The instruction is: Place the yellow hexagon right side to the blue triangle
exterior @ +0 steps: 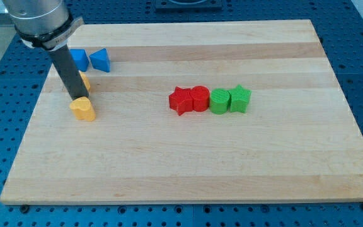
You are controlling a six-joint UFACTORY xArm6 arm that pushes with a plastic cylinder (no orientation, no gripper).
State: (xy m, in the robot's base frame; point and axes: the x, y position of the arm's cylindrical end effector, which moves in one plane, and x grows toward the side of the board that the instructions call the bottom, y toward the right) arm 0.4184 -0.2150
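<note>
Since no claw is fitted to this arm, no claw state can be told; the rod ends in my tip (78, 96), which rests on the counter (232, 164). The yellow hexagon (86, 82) is judged to be the block just above and to the view's right of my tip, touching or nearly touching the rod and mostly hidden by it, so its shape cannot be confirmed. A second yellow block (82, 109), rounded, lies just below my tip. The blue triangle (99, 60) is found further up and to the view's right, with another blue block (79, 58) beside it on the view's left.

For the step to be done well, the hexagon should be pushed up and to the view's right in a curve, so that the triangle's lower corner is passed without being nudged. The lower yellow block is best left untouched. Short corrected strokes are advised, as the hexagon may slip off the rod.
</note>
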